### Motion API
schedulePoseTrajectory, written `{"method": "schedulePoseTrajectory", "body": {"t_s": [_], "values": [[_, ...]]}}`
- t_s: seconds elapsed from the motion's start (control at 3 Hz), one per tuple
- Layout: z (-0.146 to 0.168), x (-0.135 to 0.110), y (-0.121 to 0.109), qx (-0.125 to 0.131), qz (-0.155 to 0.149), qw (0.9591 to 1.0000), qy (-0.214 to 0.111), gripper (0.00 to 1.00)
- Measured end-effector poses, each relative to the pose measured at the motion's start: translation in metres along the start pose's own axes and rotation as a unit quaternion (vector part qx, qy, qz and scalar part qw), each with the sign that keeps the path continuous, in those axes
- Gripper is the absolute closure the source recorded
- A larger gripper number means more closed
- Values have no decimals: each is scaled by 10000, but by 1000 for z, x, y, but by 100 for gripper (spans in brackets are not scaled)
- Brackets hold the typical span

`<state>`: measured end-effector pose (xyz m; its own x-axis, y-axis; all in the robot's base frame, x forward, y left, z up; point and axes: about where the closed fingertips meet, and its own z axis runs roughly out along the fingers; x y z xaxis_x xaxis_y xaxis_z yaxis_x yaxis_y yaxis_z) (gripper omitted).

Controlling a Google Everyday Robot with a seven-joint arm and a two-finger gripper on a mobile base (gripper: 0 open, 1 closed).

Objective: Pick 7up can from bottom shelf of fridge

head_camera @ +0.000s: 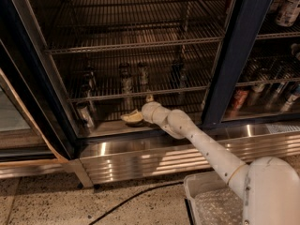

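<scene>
- The robot's pale two-finger gripper (pixel 132 117) hung low inside the large glass-doored commercial fridge (pixel 236 55), just over the bottom shelf of thin metal wires (pixel 108 111). Its white arm (pixel 206 149) reached in from the lower right, across the ribbed stainless base panel (pixel 164 157).
- The gripper was open. It grasped nothing, and the target was not in contact with it.
- The 7up can (pixel 85 115), a small grey aluminium drink can with a pale label patch, stood at the left end of the bottom shelf. It was near the front edge, to the gripper's left and apart from it, close to the fridge's left wall.
- The can stood upright, its long axis vertical and its silver top up. The pale patch faced roughly toward the camera.
- Several darker cans and bottles (pixel 125 76) stood further back on the bottom shelf, under the wire rack, which left little headroom over the target.
- The step in hand appeared to be the reach. It would likely go best as a level sweep to the left, kept under the upper rack, with the jaws spread to either side of the can at mid-height.
- A slow final approach seemed wise, since a glancing touch could tip the light can or push it against the wall.
</scene>
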<state>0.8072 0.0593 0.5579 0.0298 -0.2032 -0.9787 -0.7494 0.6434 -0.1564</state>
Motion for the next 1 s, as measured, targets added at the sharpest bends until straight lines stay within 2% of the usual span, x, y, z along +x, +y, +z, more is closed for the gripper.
{"method": "schedulePoseTrajectory", "body": {"t_s": [0.33,0.67,1.0], "values": [[15,-7,-16,169,-45,9998,-80,0],[39,-7,-42,364,18,9993,-55,0],[39,-7,-42,367,18,9993,-57,0]]}}
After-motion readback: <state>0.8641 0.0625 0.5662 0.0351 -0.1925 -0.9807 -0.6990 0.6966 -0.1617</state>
